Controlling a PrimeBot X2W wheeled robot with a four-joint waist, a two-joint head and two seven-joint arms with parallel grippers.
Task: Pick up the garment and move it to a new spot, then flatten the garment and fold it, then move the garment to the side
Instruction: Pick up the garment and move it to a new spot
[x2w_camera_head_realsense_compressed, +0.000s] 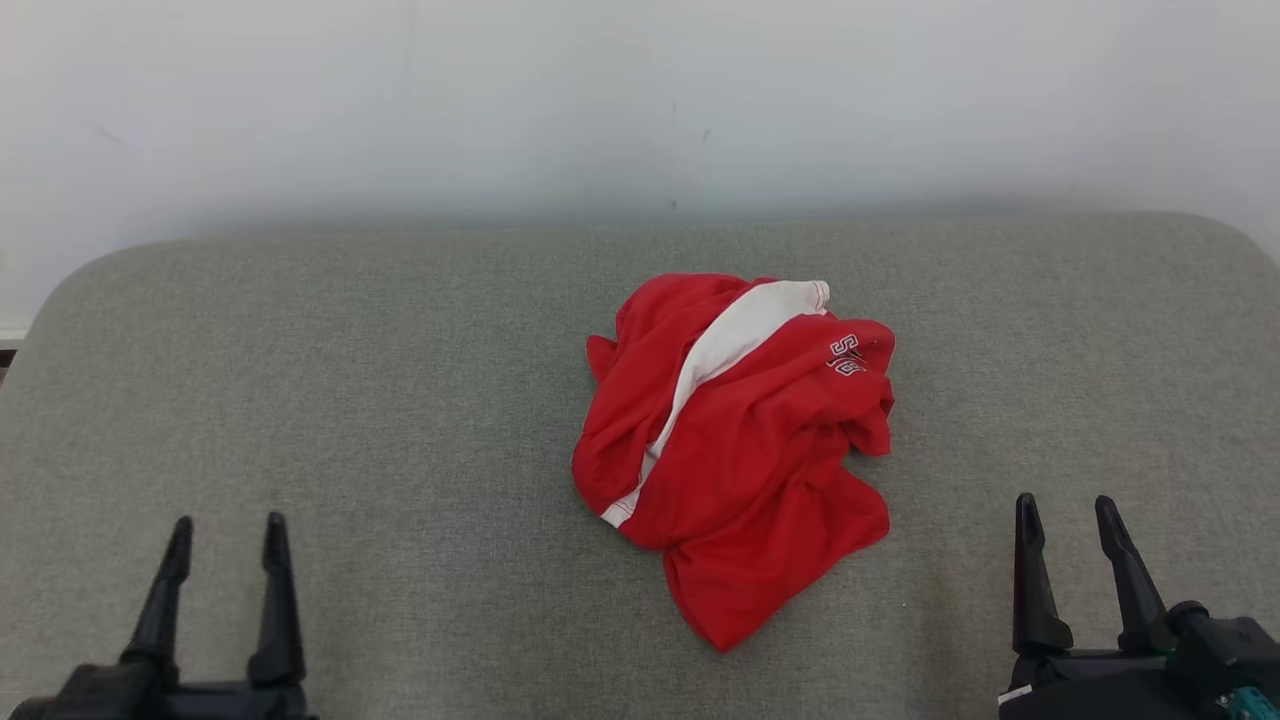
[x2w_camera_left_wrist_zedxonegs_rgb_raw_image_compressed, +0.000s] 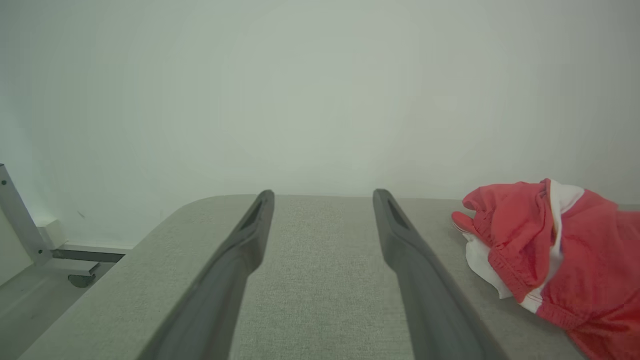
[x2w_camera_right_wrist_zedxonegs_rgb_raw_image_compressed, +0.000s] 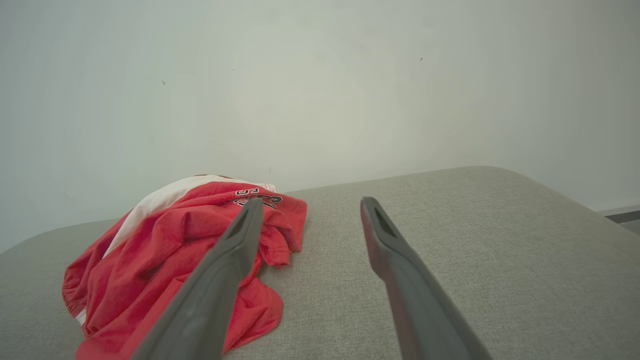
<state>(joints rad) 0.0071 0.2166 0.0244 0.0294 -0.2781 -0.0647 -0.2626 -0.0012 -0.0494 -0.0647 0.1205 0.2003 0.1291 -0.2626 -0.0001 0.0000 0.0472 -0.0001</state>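
The left gripper (x2w_camera_head_realsense_compressed: 229, 520) is moving above the table at the near left. Its two fingers are standing wide apart and holding nothing. The right gripper (x2w_camera_head_realsense_compressed: 1065, 500) is sitting at the near right, wide too and holding nothing. Both are pointing away from the robot, over the grey table (x2w_camera_head_realsense_compressed: 400, 420).

A little further out, the garment (x2w_camera_head_realsense_compressed: 740, 450) is lying in a crumpled heap on the table, a bit right of the middle. It is red, with a white stripe (x2w_camera_head_realsense_compressed: 735, 335) and some letters (x2w_camera_head_realsense_compressed: 847, 355) near its far right edge. It is lying nearer the right gripper than the left one, and neither is touching it.

The picking up is not yet begun, it seems. To do it well, a gripper is probably needing to reach forward and inward, come down on a thick fold of the heap, and push its fingers into the cloth before closing. Pinching only a thin edge is risking a slip. Lifting slowly is helping the cloth hang free and not drag. The left part of the table is looking like a roomy new spot.

Far behind, a pale wall (x2w_camera_head_realsense_compressed: 640, 100) is standing.
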